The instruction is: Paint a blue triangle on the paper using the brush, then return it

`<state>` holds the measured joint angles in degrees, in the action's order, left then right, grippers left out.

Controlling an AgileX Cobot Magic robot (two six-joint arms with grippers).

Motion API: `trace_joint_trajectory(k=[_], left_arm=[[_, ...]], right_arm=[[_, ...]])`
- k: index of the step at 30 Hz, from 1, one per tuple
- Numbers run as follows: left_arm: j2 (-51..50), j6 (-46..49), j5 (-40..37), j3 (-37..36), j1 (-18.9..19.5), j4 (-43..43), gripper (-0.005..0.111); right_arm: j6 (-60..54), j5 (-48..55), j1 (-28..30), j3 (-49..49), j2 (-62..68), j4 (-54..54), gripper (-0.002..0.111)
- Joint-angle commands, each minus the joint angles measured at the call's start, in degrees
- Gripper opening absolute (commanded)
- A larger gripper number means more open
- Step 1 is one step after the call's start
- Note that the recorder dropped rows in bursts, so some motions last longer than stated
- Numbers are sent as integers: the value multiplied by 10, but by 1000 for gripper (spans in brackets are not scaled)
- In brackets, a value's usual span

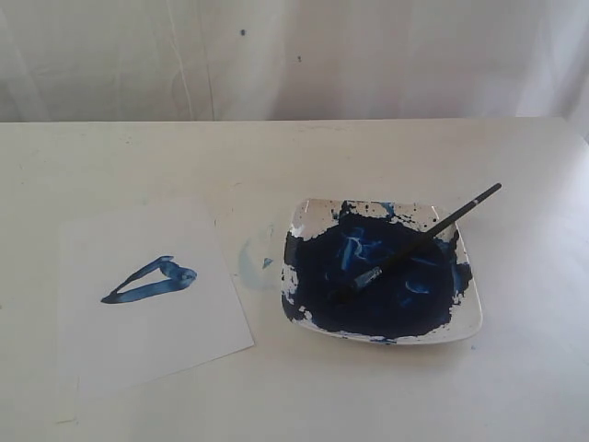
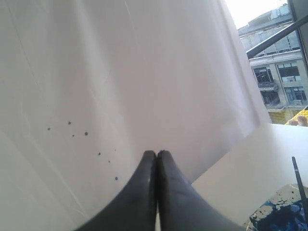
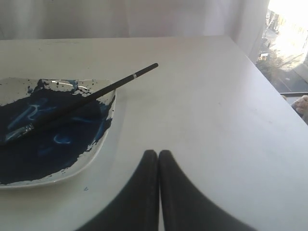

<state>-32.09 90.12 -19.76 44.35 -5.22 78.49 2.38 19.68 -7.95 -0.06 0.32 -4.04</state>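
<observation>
**Brush at rest in the plate, both jaws shut and empty**

The left jaws are pressed together with nothing between them, facing a white backdrop. The right jaws are also together and empty, well above the bare surface (image 3: 216, 120), back from the plate (image 3: 103, 144).

The brush (image 1: 428, 234) lies across the plate (image 1: 469, 322), right of centre in the exterior view. Its long axis runs diagonally. The bristles sit lower left in the dark blue paint. The handle end points to the upper right and overhangs the plate's rim.

It looks light, thin and stiff. The round handle would likely roll or twist if pinched off-centre. The bristle end is wet and probably slippery, and it would smear. The best hold is the dry black handle where it clears the rim, with the jaws set across the axis.

The triangle (image 1: 152, 281) is on the paper (image 1: 147, 345) at lower left, well apart from the plate, with a pale smudge (image 1: 253, 262) between them. The task looks finished.
</observation>
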Motion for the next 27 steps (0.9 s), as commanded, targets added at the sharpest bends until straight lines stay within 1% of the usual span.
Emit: trace_joint_trajectory(k=[1, 5, 10, 14, 18, 21, 22, 24, 27], left_arm=[[8, -2, -2, -4, -2, 11, 0], [15, -2, 6, -4, -2, 11, 0], [73, -2, 12, -17, -1, 11, 0], [121, -2, 10, -55, 5, 11, 0], [168, -2, 7, -118, 28, -2, 0], [203, -2, 6, -173, 46, -43, 0], [219, -2, 5, -197, 51, -73, 0], [242, -8, 23, -230, 52, -105, 0], [277, -8, 36, -272, 52, -196, 0]], right_arm=[[0, -5, -1, 1, -3, -5, 0], [0, -5, -1, 1, -3, -5, 0], [0, -5, -1, 1, -3, -5, 0], [0, -5, -1, 1, -3, -5, 0], [0, -5, -1, 1, -3, -5, 0], [0, -5, -1, 1, -3, -5, 0], [0, -5, -1, 1, -3, -5, 0], [0, -5, -1, 1, -3, -5, 0], [0, -4, -2, 1, -3, -5, 0]])
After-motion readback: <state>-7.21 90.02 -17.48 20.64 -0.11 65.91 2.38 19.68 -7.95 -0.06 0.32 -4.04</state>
